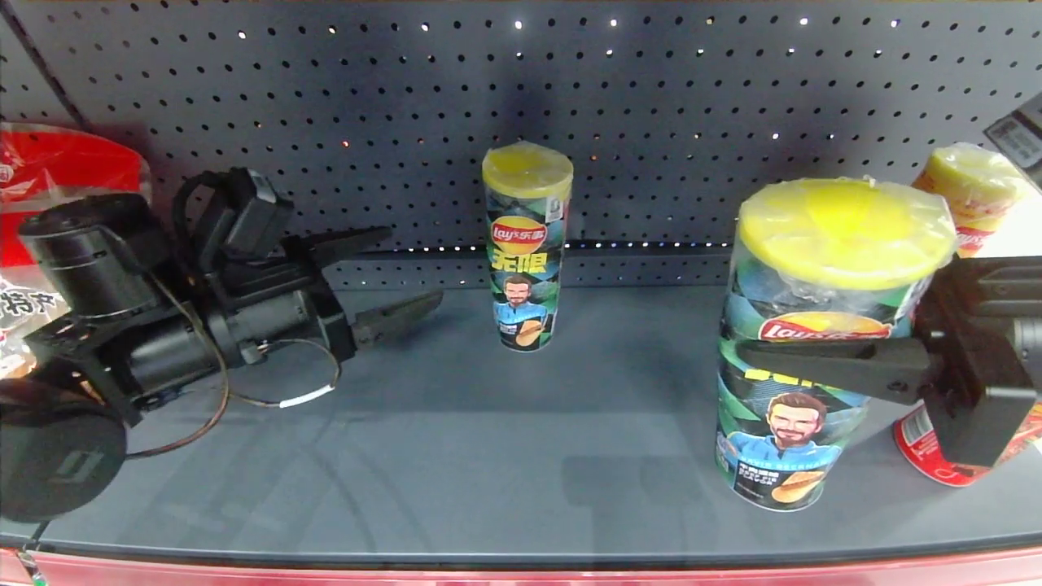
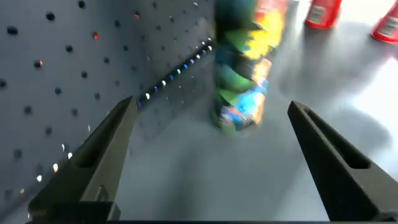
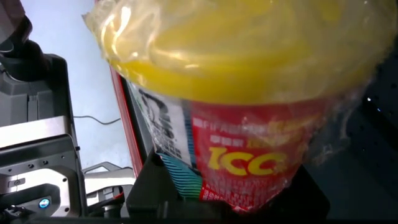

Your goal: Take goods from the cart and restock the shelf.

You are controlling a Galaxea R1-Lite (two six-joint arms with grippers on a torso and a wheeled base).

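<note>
The shelf [image 1: 456, 456] carries a middle can [image 1: 525, 252] upright near the pegboard [image 1: 651, 98]. Right of and in front of the middle can, the right gripper [image 1: 814, 358] is clamped on a second can [image 1: 794, 423], held upright. Left of the middle can, the left gripper [image 1: 411, 268] hovers, spread wide and empty.

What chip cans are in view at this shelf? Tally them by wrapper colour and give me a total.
Green-and-blue cans: 2, the back can and the held can in the right gripper.
Red cans: 2, the far red can and the near red can, which that gripper partly hides.
Total: 4.
</note>
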